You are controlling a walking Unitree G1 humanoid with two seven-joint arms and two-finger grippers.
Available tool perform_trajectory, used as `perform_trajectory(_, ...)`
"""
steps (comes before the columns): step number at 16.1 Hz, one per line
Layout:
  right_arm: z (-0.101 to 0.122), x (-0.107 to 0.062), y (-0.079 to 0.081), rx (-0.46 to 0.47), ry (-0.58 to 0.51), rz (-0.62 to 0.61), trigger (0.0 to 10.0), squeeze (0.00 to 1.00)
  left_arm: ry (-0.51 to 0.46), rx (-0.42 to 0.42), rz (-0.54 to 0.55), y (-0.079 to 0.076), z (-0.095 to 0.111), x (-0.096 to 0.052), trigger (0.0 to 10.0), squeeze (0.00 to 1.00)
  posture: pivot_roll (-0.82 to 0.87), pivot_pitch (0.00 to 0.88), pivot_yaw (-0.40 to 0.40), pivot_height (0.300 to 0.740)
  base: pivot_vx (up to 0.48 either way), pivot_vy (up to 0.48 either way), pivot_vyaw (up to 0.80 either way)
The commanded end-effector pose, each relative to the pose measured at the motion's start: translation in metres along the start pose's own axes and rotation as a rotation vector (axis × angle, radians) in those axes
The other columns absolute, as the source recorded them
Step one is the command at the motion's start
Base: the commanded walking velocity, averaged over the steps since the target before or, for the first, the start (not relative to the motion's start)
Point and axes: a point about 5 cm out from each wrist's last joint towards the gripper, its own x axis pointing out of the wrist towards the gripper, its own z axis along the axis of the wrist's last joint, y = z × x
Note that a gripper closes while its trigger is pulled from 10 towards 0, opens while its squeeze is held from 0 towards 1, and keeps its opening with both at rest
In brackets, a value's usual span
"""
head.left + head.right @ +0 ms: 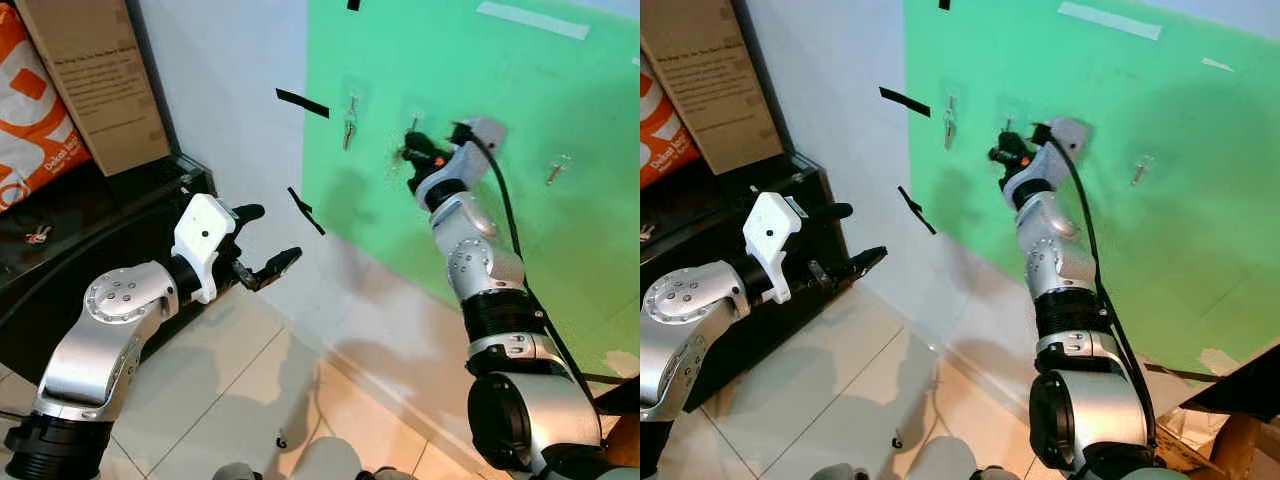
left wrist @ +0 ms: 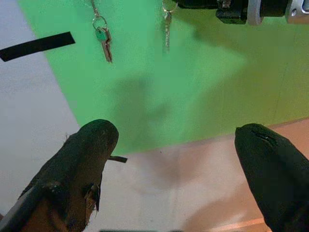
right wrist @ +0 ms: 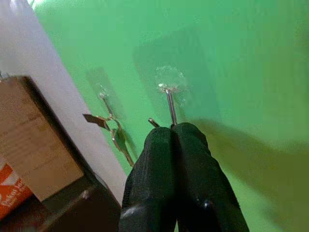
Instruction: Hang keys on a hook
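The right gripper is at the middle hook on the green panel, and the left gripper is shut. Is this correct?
One detail is wrong: the left gripper is open, its fingers wide apart in the left wrist view. The right gripper is indeed at the middle hook on the green panel.

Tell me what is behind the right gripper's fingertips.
The right gripper, shut on a key, reaches a clear hook stuck on the green board. The fingers cover the hook's lower end. Another key set hangs nearby.
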Motion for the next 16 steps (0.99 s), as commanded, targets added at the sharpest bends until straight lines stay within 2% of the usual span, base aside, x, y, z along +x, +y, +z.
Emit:
perform_trajectory(1, -0.008, -0.001, -0.002, -0.007, 0.038, -0.011, 10.0, 0.00, -0.006, 0.005, -0.008, 0.000, 0.002, 0.003, 10.0, 0.00, 0.11, 0.000, -0.038, 0.740, 0.000, 0.000, 0.00)
perform_trajectory(8, -0.005, -0.002, -0.004, 0.005, 0.025, -0.018, 10.0, 0.00, -0.012, 0.010, -0.011, 0.000, 0.004, 0.005, 10.0, 0.00, 0.11, 0.000, -0.033, 0.740, 0.000, 0.000, 0.00)
perform_trajectory(9, -0.004, -0.003, -0.004, 0.009, 0.008, -0.013, 10.0, 1.00, -0.019, 0.008, -0.012, 0.000, 0.005, 0.006, 10.0, 0.00, 0.10, 0.000, -0.029, 0.740, 0.000, 0.000, 0.00)
perform_trajectory(11, -0.002, -0.006, -0.006, -0.003, -0.003, -0.010, 10.0, 1.00, -0.027, -0.003, -0.008, -0.001, 0.004, 0.007, 10.0, 0.00, 0.10, 0.000, -0.032, 0.740, 0.000, 0.000, 0.00)
perform_trajectory(12, -0.001, -0.013, -0.008, -0.058, -0.015, 0.004, 10.0, 1.00, -0.046, -0.043, 0.013, -0.003, 0.002, 0.008, 10.0, 0.00, 0.09, 0.000, -0.035, 0.740, 0.000, 0.000, 0.00)
perform_trajectory(14, -0.002, -0.027, -0.009, -0.061, -0.025, 0.062, 10.0, 1.00, -0.066, -0.089, 0.029, -0.006, -0.001, 0.009, 10.0, 0.00, 0.08, 0.000, -0.044, 0.740, 0.000, 0.000, 0.00)
perform_trajectory(16, -0.010, -0.044, -0.011, -0.098, 0.021, 0.076, 10.0, 1.00, -0.080, -0.128, 0.055, -0.008, -0.005, 0.011, 10.0, 0.00, 0.06, 0.000, -0.048, 0.740, 0.000, 0.000, 0.00)
